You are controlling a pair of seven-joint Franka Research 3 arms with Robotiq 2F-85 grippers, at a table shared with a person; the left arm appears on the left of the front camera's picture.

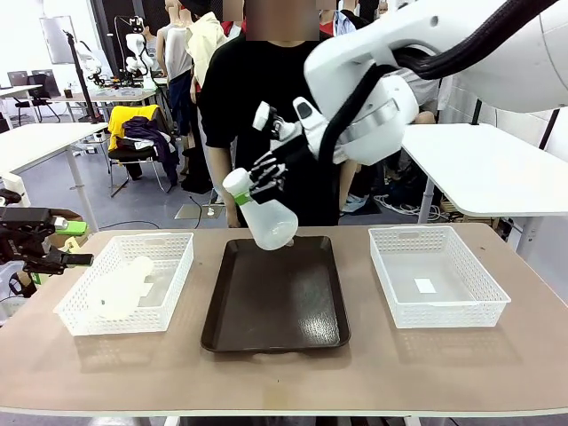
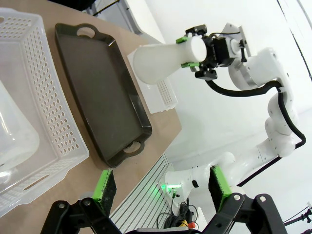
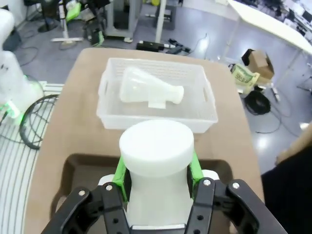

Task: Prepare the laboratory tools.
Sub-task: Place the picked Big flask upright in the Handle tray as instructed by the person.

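Brown tray [image 1: 275, 302]: at the middle of the counter [image 1: 355, 377], bare; no flask stands on it.
Left basket [image 1: 115, 321]: just beside the tray; holds the second flask [image 1: 124, 286], lying on its side, untouched by either pincer.
Right basket [image 1: 444, 315]: on the tray's other side; no flask in it, just a small white slip [image 1: 425, 285] on its floor.
Left pincer [image 2: 161, 178]: off the counter's left edge, beside the left basket, fingers spread wide with nothing between them.
Held flask [image 1: 269, 222]: in the air above the tray's far end, tilted, wide base down and toward the tray, not touching it.
Right pincer [image 1: 251, 188]: clamped on the held flask's neck, a green pad on each side.
Person [image 1: 257, 98]: stands behind the counter's far edge, behind the held flask; hands not seen at work.
Done: one flask looks lifted and brought over the tray.
Left: by my reading, set it upright on the tray, then fetch the second flask from the left basket.
Writing: none legible; the flasks carry no visible marks or scale, and the slip is too small to read.
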